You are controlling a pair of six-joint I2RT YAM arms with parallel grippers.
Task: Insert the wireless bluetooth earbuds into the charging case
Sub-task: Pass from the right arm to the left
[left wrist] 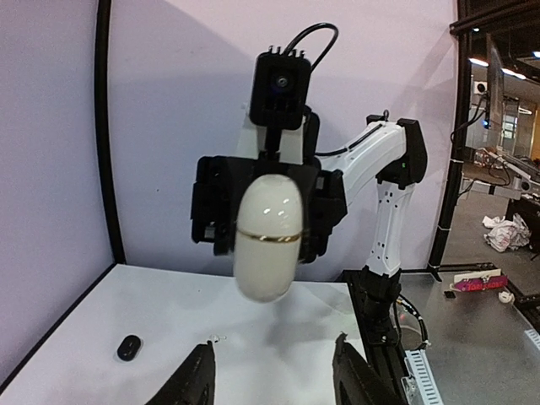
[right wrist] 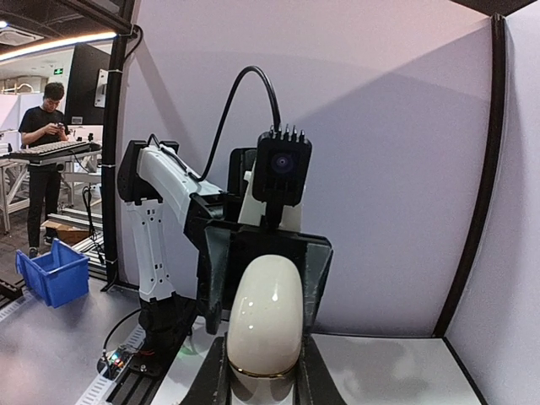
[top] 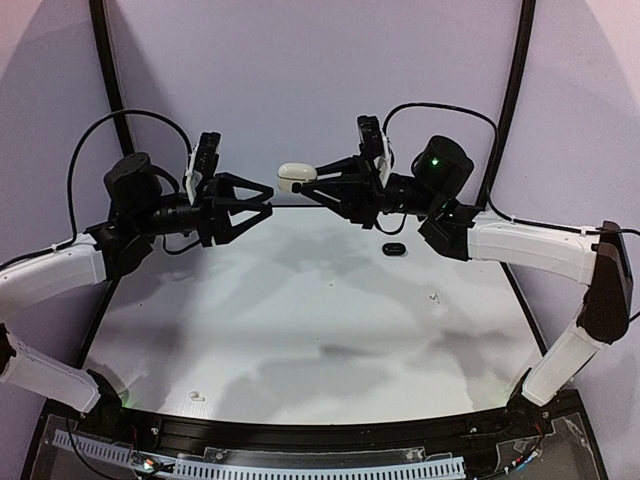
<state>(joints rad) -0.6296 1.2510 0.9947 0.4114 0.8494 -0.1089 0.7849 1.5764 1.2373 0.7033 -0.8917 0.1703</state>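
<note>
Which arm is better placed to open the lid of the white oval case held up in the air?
Left. The right gripper is shut on the white oval charging case, holding it in the air. The left gripper is empty, jaws apart, and points straight at the case.

White arms (top: 530,245) (black joints (top: 610,285))

L arm (top: 50,275) & R arm (top: 530,245) raised, facing each other; L gripper (top: 268,200) jaws apart, R gripper (top: 308,183) clamped.

Wht case (top: 291,177) shut, midair (blk oval item well apart).
</note>
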